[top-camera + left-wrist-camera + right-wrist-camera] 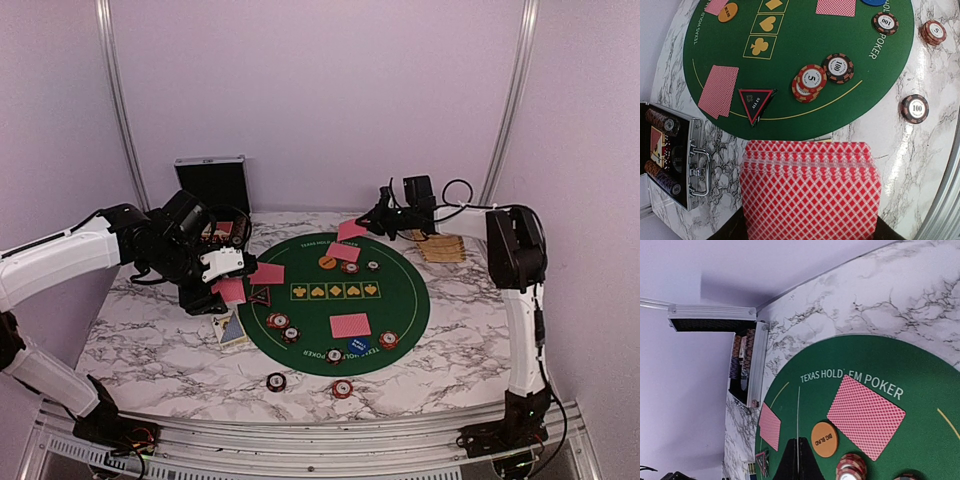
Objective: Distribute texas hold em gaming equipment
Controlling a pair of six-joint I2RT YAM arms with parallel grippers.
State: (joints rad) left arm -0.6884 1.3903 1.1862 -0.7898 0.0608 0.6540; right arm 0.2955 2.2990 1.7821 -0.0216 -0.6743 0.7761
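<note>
My left gripper (226, 272) grips a stack of red-backed cards (810, 190) and holds it above the mat's left edge. My right gripper (373, 224) is shut on one red-backed card (352, 230), which shows edge-on between its fingers (807, 462), above the far side of the green mat (405, 300). Three cards lie face down on the mat (343, 252) (268, 273) (350, 325). An orange button (824, 439), a blue button (359, 346), a dark triangular marker (755, 102) and several chips (811, 80) lie on the mat. Two chips (275, 381) (342, 388) lie on the marble in front of it.
A black hinged case (211, 185) stands open at the back left, with chips in it. A flat tan thing sits at the back right. Some face-up cards (232, 328) lie on the marble table (150, 350) left of the mat.
</note>
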